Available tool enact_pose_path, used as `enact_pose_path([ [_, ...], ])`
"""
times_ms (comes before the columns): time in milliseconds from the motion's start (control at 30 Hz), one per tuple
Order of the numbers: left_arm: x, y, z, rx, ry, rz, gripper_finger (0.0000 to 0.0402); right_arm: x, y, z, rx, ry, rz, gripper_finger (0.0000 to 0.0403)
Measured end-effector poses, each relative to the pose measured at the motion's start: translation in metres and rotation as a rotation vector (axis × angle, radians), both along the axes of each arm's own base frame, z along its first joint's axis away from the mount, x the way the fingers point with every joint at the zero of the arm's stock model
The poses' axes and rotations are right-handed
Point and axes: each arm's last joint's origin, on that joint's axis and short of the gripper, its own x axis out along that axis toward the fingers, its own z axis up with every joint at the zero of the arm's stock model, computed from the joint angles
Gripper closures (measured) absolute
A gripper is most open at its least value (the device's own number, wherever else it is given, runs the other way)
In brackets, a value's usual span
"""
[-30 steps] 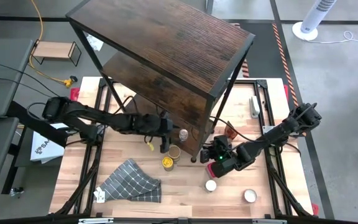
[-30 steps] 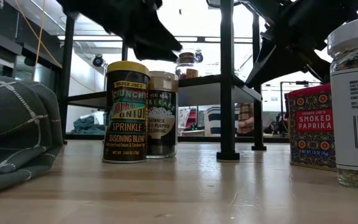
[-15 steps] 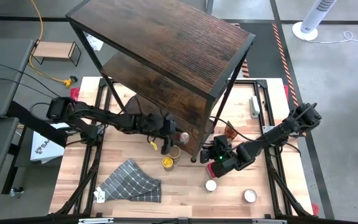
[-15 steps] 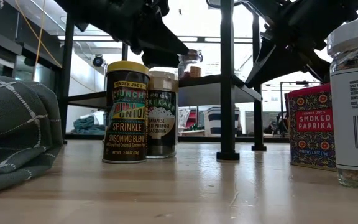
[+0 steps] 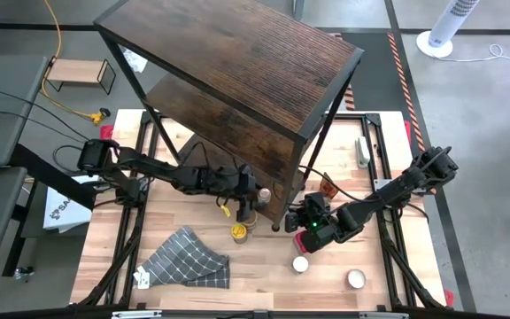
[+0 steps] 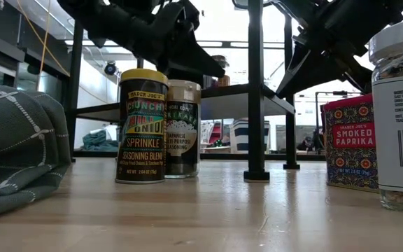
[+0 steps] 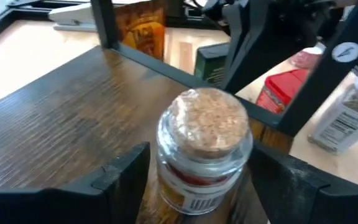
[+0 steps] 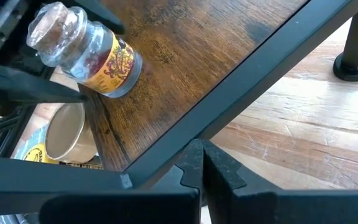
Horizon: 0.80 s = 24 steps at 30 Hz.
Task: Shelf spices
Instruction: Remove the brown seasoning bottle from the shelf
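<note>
My left gripper [image 7: 197,180] has its fingers on either side of a cork-topped glass jar [image 7: 204,149], pinching it over the lowest dark board of the shelf [image 7: 61,118], at the shelf's front edge seen from above; whether the jar's base touches the board I cannot tell. My right gripper [image 8: 194,165] has its fingers pressed together, holding nothing, low by the shelf's front leg. On the table nearby I see a yellow-lidded bottle [image 6: 142,126] touching a tan-lidded one [image 6: 182,129], a red paprika tin [image 6: 352,140], a white-lidded jar [image 6: 401,115] and a grey checked cloth [image 6: 16,147].
</note>
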Motion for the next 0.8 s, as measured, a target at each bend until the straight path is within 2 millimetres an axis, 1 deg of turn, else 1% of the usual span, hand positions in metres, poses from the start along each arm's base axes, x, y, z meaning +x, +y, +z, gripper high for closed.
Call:
enact_pose_path([
  [67, 0.000, -0.001, 0.001, 0.000, -0.006, 0.030, 0.0166, 0.000, 0.000, 0.000, -0.001, -0.001, -0.001, 0.0403],
  [100, -0.002, -0.001, 0.004, -0.003, -0.008, 0.044, 0.0184, 0.000, 0.000, 0.000, -0.002, -0.001, -0.001, 0.0403],
  [167, -0.005, 0.000, 0.012, -0.013, -0.022, 0.056, 0.0228, 0.000, 0.000, 0.000, -0.006, -0.002, -0.001, 0.0403],
  [200, -0.008, 0.000, 0.018, -0.022, -0.034, 0.060, 0.0235, -0.001, 0.000, 0.002, -0.010, -0.003, 0.002, 0.0403],
  [300, -0.020, 0.001, 0.037, -0.028, -0.060, 0.064, 0.0235, -0.006, 0.001, 0.010, -0.032, -0.014, 0.022, 0.0403],
  [400, -0.036, 0.002, 0.057, -0.039, -0.069, 0.069, 0.0235, -0.014, 0.004, 0.024, -0.047, -0.029, 0.080, 0.0403],
  [500, -0.057, 0.001, 0.075, -0.052, -0.062, 0.085, 0.0235, -0.024, 0.011, 0.042, -0.039, -0.053, 0.193, 0.0403],
  [600, -0.075, -0.004, 0.085, -0.049, -0.037, 0.092, 0.0235, -0.032, 0.023, 0.052, 0.005, -0.077, 0.321, 0.0403],
  [733, -0.093, -0.012, 0.097, -0.108, -0.046, 0.095, 0.0235, -0.028, 0.044, 0.061, 0.045, -0.211, 0.417, 0.0403],
  [800, -0.098, -0.017, 0.101, -0.131, -0.054, 0.120, 0.0235, -0.021, 0.049, 0.059, 0.029, -0.278, 0.377, 0.0403],
])
